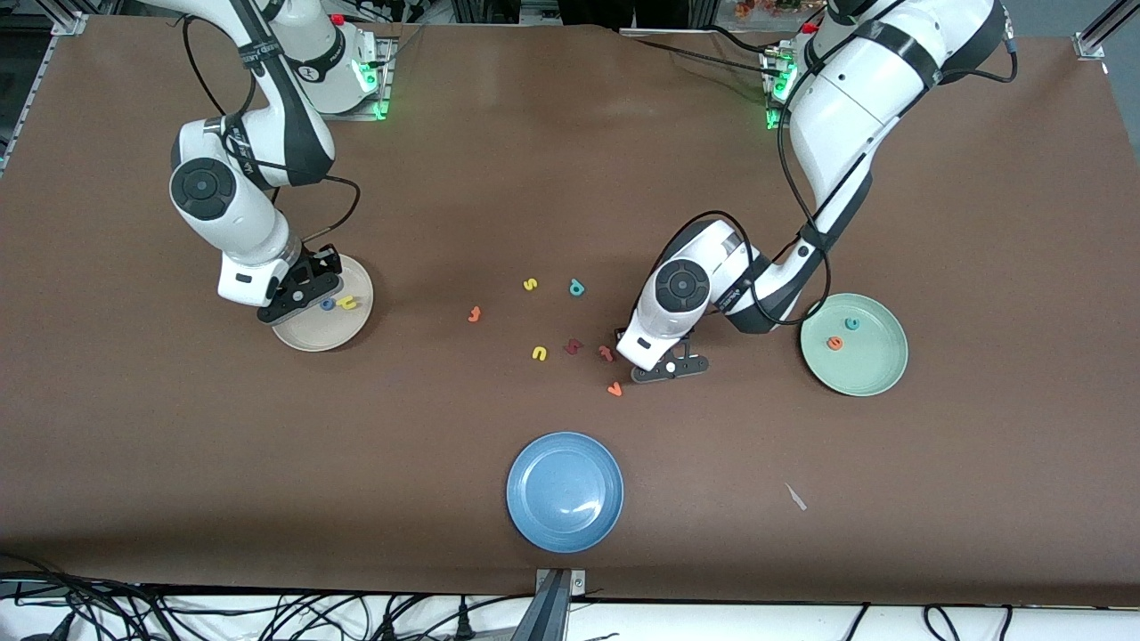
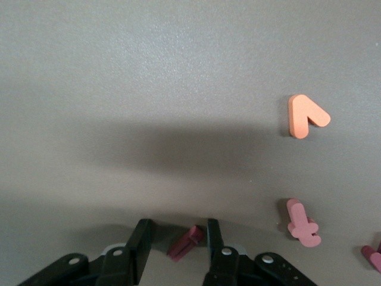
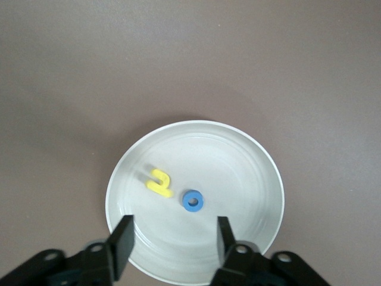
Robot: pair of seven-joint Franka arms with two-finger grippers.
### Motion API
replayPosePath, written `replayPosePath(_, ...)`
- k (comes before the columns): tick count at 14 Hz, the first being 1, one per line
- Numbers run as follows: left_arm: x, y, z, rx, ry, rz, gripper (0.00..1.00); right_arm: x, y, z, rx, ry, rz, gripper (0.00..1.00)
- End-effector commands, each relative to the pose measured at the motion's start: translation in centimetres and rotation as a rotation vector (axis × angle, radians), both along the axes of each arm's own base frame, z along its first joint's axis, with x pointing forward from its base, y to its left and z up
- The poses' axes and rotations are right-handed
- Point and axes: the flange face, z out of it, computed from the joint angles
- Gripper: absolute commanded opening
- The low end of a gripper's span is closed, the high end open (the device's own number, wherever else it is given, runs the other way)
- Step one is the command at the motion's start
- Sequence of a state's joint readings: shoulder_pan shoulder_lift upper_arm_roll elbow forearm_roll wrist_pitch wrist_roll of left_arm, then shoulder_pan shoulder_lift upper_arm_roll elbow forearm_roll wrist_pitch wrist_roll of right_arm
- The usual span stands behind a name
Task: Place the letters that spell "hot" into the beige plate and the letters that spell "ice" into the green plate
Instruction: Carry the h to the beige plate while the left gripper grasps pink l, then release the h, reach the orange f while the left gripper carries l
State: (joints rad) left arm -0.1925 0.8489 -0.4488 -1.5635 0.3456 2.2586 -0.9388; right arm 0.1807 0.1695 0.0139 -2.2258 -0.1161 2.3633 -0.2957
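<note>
**A:** So, from the front camera, what can't you make out?

**B:** The left gripper (image 1: 670, 367) sits low on the table among the loose letters, and its own body hides whatever lies between the fingers. The right gripper (image 1: 301, 298) covers part of the beige plate (image 1: 334, 334) rim. In that plate lie the blue "o" (image 1: 328, 304) and the yellow "h" (image 1: 347, 303). The green plate (image 1: 868, 365), toward the left arm's end, holds the teal "c" (image 1: 852, 324) and the orange "e" (image 1: 834, 343). An orange "t" (image 1: 475, 313) lies on the bare table between the two plates.

**A:** And the left wrist view?

**B:** The dark red "i" (image 2: 186, 243), a short bar, lies tilted between the left gripper (image 2: 177, 241) fingers, its lower end in plain view. One finger (image 2: 214, 235) touches it; the other stands just apart, so the jaws are not closed on it. A pinkish-red "t" (image 2: 302, 223) and an orange angled letter (image 2: 305, 115) lie near; another dark red letter (image 2: 372, 257) is cut off at the edge.

**A:** The right wrist view?

**B:** The right gripper (image 3: 172, 238) hangs over the beige plate (image 3: 250, 161) with its fingers spread and nothing between them. The yellow "h" (image 3: 159, 182), slightly blurred, and the blue "o" (image 3: 193, 201), a small ring, lie just beside each other in the plate. The plate's rim is partly hidden by the fingers.
</note>
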Motion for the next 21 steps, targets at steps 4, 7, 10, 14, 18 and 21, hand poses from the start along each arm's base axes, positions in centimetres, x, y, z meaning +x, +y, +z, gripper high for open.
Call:
replayPosePath(4, -0.6, -0.2, -1.2, 0.011, 0.031, 0.006, 0.15, -0.6, 4.3, -1.3, 0.058, -0.006, -0.112, 0.78)
replayPosePath(7, -0.3, 0.0, -1.0, 0.011, 0.025, 0.009, 0.03, -0.3, 8.8, -3.4, 0.098, -0.03, -0.186, 0.79)
replayPosePath(10, 0.6, 1.2, 0.2, 0.032, 0.028, 0.025, 0.0, 0.0, 12.1, -5.1, 0.135, -0.042, -0.267, 0.79)
replayPosePath(14, 4.2, 6.0, 6.0, 0.069, 0.014, 0.086, 0.0, 0.2, 15.4, -6.7, 0.176, -0.07, -0.401, 0.78)
replayPosePath(18, 6.2, 14.6, 12.2, 0.138, 0.071, 0.038, 0.0, -1.2, 19.3, -8.2, 0.209, -0.076, -0.519, 0.78)
replayPosePath(21, 6.8, 22.6, 12.9, 0.125, 0.188, -0.041, 0.0, -1.5, 21.8, -8.6, 0.217, -0.076, -0.596, 0.78)
